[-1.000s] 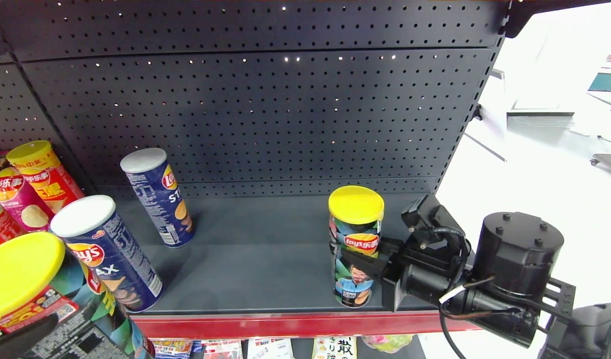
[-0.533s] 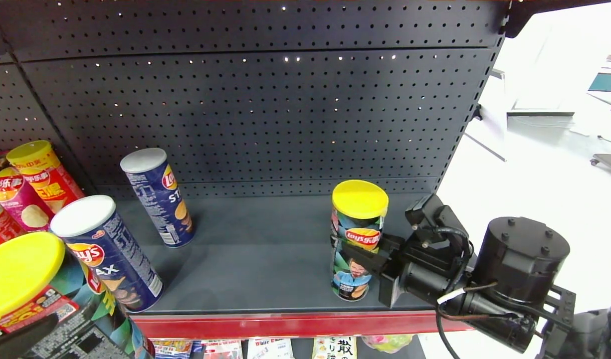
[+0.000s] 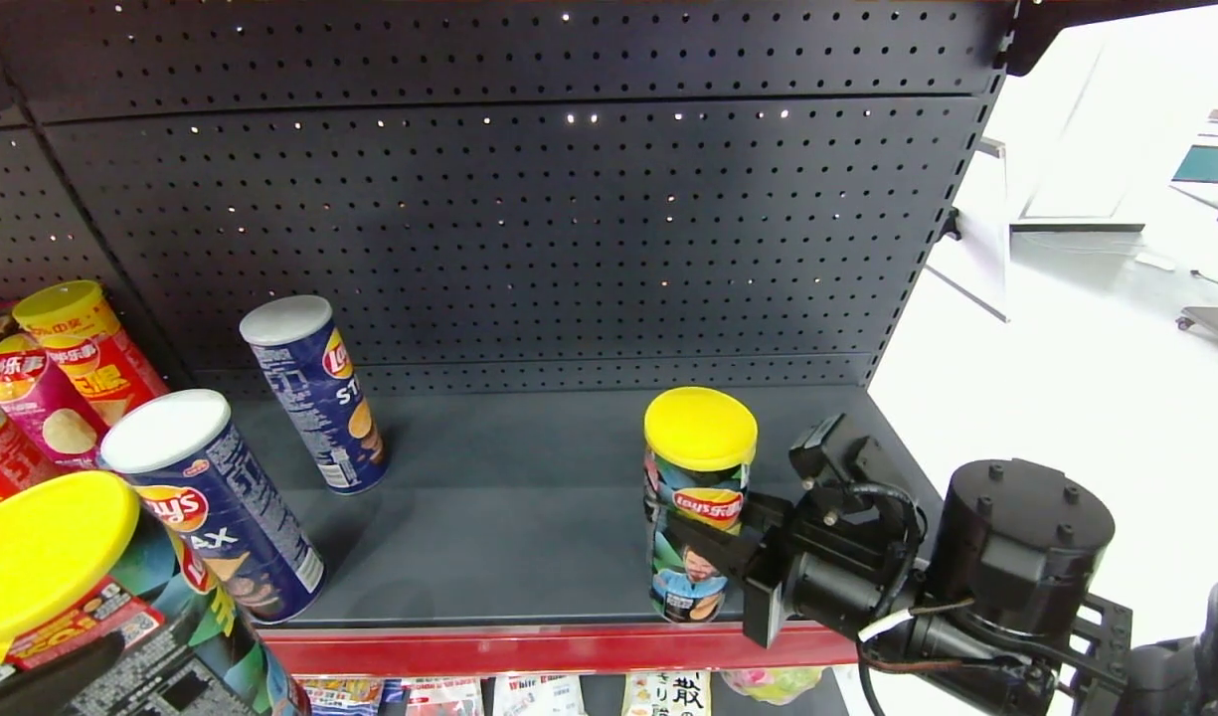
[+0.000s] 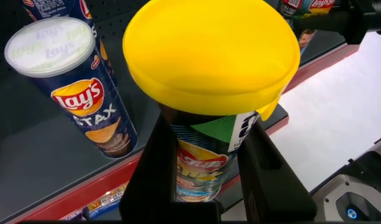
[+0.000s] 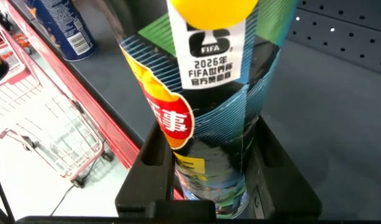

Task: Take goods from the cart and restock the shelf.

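My right hand (image 3: 684, 539) is clenched around a chip can with a yellow lid (image 3: 703, 467), one finger on each side of its lower half. This can stands upright at the front right part of the shelf (image 3: 529, 497), just behind the red front edge (image 3: 529, 646). I think its base touches the shelf board, but I cannot see the contact clearly. In the right wrist view my fingers (image 5: 277, 158) press the can's two sides, and the white wire cart (image 5: 44, 130) stands on the floor below the shelf edge.

My left hand (image 4: 209, 168) is grasping a second chip can with a yellow lid (image 4: 209, 56). I hold it upright in front of the shelf, outside the red edge, at the left side. In the head view this second can is at the lower left corner, close to the camera.

On the shelf stand two blue chip cans with white lids. The nearer blue can (image 3: 211, 507) is near the front edge, just beside the can in my left hand. The farther blue can (image 3: 315, 393) is about midway between the front edge and the pegboard back wall (image 3: 519, 229). Both are well apart from the can in my right hand. At the far left stand a red can (image 3: 96, 348) and a pink can (image 3: 32, 398). Snack packets (image 3: 529, 693) lie on the lower shelf.
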Available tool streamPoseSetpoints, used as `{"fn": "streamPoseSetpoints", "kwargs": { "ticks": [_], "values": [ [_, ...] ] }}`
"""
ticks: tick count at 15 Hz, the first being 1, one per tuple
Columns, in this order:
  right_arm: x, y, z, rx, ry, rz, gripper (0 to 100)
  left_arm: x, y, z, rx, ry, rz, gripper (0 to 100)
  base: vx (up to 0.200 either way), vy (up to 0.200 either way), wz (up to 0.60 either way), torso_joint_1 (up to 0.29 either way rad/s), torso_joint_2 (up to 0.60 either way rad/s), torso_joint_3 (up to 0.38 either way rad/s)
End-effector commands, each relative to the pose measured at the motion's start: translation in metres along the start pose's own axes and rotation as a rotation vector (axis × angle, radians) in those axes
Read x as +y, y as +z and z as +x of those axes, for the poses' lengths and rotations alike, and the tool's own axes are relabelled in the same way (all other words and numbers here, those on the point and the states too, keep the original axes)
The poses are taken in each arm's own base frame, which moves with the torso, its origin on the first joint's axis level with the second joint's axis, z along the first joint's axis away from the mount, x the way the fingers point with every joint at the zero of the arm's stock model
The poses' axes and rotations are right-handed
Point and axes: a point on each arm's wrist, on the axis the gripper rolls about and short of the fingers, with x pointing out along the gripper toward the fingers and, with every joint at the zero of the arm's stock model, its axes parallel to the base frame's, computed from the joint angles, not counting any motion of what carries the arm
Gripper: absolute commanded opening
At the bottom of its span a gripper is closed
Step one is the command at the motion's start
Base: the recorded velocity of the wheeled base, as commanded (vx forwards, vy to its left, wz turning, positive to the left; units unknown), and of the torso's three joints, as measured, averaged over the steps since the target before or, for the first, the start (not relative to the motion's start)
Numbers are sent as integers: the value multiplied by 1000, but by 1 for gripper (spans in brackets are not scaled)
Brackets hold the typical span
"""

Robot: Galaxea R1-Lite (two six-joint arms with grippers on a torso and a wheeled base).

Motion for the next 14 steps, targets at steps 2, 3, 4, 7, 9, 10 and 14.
{"fn": "streamPoseSetpoints", "kwargs": {
  "ticks": [2, 3, 4, 7, 9, 10, 14],
  "values": [
    [0, -6, 3, 29, 3, 1, 0, 0, -1, 1, 6, -1, -4, 0, 0, 0, 0, 0, 0, 0],
    [0, -7, 4, 29, 3, 1, 0, 0, -1, 1, 8, -1, -6, 0, 0, 0, 0, 0, 0, 0],
    [0, -6, 4, 27, 3, 1, 0, 0, -1, 1, 8, -1, -6, 0, 0, 0, 0, 0, 0, 0],
    [0, -8, 5, 32, 3, 2, 100, 1, -2, 2, 12, -2, -10, 0, 0, 0, 0, 0, 0, 0],
    [0, -6, 6, 24, 3, 0, 100, 1, -2, 2, 12, -2, -10, 0, 0, 0, 0, 0, 0, 0],
    [-1, -5, 5, 18, -3, -5, 100, 1, -2, 2, 12, -3, -10, 0, 0, 0, 0, 0, 0, 0],
    [-1, 2, -11, -5, -17, -5, 100, 1, -3, 3, 18, -9, -10, 0, 0, 0, 0, 0, 0, 0]
  ]
}}
